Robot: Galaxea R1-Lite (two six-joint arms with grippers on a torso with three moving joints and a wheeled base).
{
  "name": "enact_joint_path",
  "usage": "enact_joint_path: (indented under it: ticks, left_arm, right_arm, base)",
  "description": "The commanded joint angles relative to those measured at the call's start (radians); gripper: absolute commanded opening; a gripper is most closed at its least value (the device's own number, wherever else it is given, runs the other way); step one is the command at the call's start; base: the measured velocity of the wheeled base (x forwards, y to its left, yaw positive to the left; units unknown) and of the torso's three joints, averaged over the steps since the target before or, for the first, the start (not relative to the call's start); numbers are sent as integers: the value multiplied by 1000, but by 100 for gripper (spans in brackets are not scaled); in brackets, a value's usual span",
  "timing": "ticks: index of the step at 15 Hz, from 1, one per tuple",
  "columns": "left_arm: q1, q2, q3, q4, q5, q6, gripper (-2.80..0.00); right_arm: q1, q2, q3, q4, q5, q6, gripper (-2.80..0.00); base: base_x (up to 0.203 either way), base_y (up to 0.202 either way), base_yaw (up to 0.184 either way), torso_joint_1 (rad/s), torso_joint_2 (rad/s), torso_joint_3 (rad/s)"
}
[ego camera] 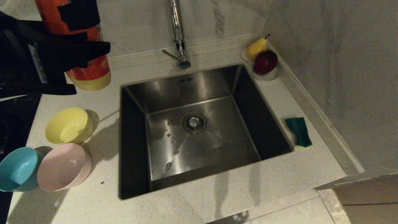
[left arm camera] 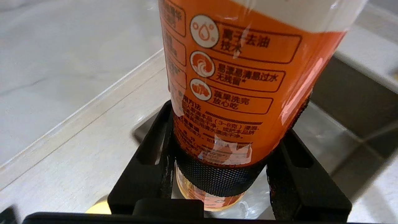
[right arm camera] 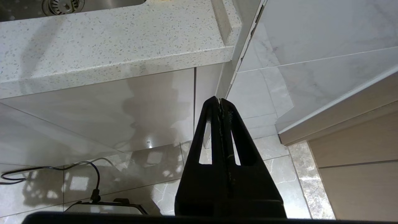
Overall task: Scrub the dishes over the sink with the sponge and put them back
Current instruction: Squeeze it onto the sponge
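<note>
Head view: speckled white bench [ego camera: 192,202], marble walls. Sink [ego camera: 199,137] centre, tap [ego camera: 178,34] at 12 o'clock. Sponge [ego camera: 299,131] green face up on bench at 3 o'clock of sink. Yellow bowl [ego camera: 69,125], pink bowl [ego camera: 64,166], blue bowl [ego camera: 18,168] clustered at 9 o'clock. Left gripper [ego camera: 77,46] at 10 o'clock, holding orange bottle [ego camera: 90,71] above bench.

Left wrist view: fingers [left arm camera: 149,161] clamped on bottle [left arm camera: 236,93].

Right wrist view: right gripper [right arm camera: 220,104] past bench edge, over floor, fingers together, empty.
</note>
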Motion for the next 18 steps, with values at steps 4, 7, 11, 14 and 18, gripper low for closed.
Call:
enact_joint_path:
  ticks: [4, 7, 11, 14, 18]
  left_arm:
    - [-134, 136, -112, -2, 78, 51, -280]
    - [-252, 226, -213, -3, 178, 90, -280]
    - [-396, 346, -306, -2, 287, 120, -280]
    - [-456, 425, -367, 2, 345, 148, -280]
    - [-464, 505, -368, -4, 392, 149, -280]
  right_arm:
    - [0, -2, 0, 0, 0, 0, -280]
    - [0, -2, 0, 0, 0, 0, -280]
    - [0, -2, 0, 0, 0, 0, -280]
    - [0, -2, 0, 0, 0, 0, -280]
    - [0, -2, 0, 0, 0, 0, -280]
  base:
    - [0, 0, 0, 0, 0, 0]
    - [0, 0, 0, 0, 0, 0]
    - [0, 0, 0, 0, 0, 0]
    - [0, 0, 0, 0, 0, 0]
    - [0, 0, 0, 0, 0, 0]
